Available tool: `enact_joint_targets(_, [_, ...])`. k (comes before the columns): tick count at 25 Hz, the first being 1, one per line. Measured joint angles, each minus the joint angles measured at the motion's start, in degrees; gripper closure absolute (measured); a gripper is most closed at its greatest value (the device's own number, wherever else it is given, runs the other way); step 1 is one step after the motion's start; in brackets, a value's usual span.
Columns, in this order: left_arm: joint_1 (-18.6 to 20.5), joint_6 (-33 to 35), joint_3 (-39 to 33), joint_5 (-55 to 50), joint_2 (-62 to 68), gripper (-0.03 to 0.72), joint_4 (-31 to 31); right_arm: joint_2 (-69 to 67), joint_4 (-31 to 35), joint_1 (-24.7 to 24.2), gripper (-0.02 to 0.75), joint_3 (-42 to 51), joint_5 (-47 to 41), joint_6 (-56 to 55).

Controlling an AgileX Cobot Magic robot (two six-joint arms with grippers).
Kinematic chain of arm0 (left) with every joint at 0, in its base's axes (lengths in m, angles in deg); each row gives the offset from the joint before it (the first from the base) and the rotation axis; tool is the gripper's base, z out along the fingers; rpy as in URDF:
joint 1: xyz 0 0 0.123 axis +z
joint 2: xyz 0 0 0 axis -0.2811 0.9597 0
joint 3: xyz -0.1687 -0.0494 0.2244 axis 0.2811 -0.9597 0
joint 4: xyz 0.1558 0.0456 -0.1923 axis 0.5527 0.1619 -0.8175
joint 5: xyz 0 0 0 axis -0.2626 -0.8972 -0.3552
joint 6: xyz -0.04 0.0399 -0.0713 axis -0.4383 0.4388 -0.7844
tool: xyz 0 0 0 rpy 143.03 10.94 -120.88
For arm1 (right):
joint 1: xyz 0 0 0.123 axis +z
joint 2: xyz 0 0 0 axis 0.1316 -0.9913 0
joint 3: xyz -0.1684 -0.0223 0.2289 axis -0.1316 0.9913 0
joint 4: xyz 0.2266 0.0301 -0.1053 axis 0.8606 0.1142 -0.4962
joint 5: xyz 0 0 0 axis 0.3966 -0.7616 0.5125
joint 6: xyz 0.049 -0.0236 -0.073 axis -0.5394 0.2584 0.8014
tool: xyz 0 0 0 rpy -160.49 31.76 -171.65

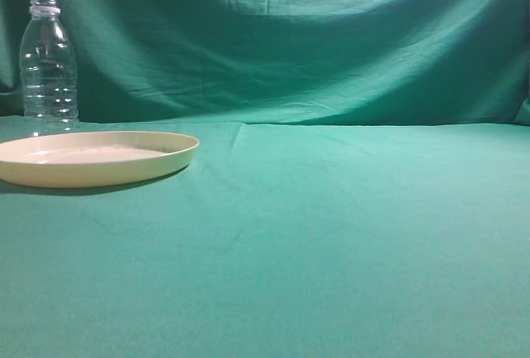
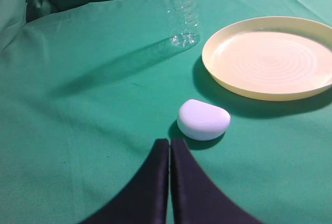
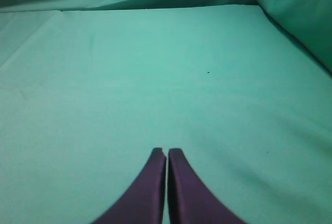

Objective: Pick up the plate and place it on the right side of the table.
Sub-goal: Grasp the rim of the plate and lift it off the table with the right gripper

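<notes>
The cream-yellow plate lies flat on the teal table at the left of the exterior view. It also shows in the left wrist view at the upper right, empty. My left gripper is shut and empty, hovering over the cloth short of the plate and to its left. My right gripper is shut and empty over bare cloth. Neither gripper shows in the exterior view.
A clear plastic bottle stands upright behind the plate, also in the left wrist view. A small white rounded object lies on the cloth just ahead of my left gripper. The wrinkled green backdrop hangs behind.
</notes>
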Motion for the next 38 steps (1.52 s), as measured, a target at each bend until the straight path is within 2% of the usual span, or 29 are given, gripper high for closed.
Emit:
enact_joint_targets(21, [0.0, 0.0, 0.0, 0.0, 0.0, 0.688, 0.0, 0.0, 0.5, 0.0, 0.738, 0.0, 1.2, 0.1])
enact_joint_targets(27, [0.0, 0.0, 0.0, 0.0, 0.0, 0.688, 0.0, 0.0, 8.1, 0.0, 0.738, 0.0, 19.6, -7.2])
enact_joint_targets(31, [0.0, 0.0, 0.0, 0.0, 0.0, 0.688, 0.0, 0.0, 9.1, 0.1, 0.738, 0.0, 30.2, -9.8])
enact_joint_targets(35, [0.0, 0.0, 0.0, 0.0, 0.0, 0.688, 0.0, -1.5, 4.3, 2.6, 0.738, -5.0, 26.6, -11.9])
enact_joint_targets(38, [0.0, 0.0, 0.0, 0.0, 0.0, 0.688, 0.0, -8.2, 3.3, 4.6, 0.738, -13.1, 16.3, -12.3])
